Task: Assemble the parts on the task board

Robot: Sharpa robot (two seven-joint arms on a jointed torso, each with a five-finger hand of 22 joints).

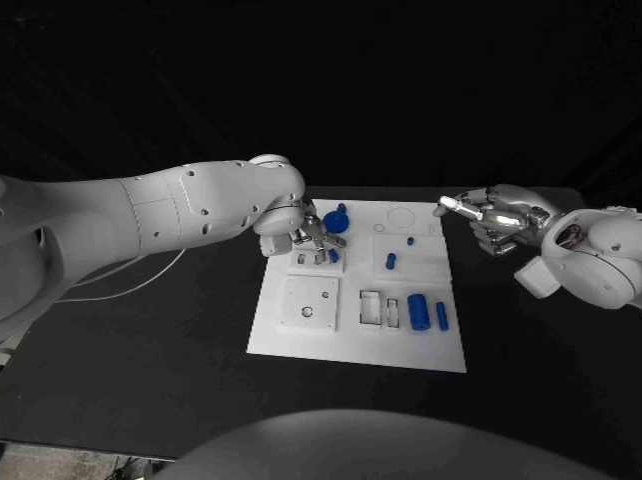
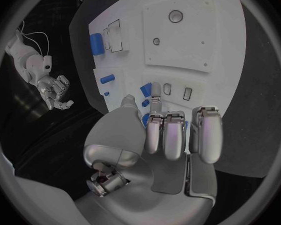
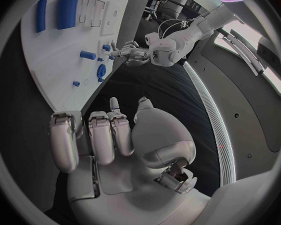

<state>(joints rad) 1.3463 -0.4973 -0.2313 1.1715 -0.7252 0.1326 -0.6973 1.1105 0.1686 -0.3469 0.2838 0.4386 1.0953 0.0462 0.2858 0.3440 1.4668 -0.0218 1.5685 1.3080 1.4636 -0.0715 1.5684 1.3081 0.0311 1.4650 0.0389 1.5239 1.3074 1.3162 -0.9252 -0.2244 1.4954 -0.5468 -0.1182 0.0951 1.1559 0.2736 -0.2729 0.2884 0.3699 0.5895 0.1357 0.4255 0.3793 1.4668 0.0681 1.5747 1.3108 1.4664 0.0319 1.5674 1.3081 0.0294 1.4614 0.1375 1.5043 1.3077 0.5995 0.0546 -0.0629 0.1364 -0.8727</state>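
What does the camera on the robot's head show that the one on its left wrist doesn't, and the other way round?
Only the head view takes in the whole task board with both arms reaching in from the sides. Only the left wrist view looks along the left robot hand from behind, close enough to show the small blue part at its fingertips and the empty slots beside it. Both show the board's blue parts and the right robot hand held off the board's edge.

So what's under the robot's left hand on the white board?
Under the left robot hand sits a small blue part by two little slots in the task board. Whatever lies beneath its palm is covered.
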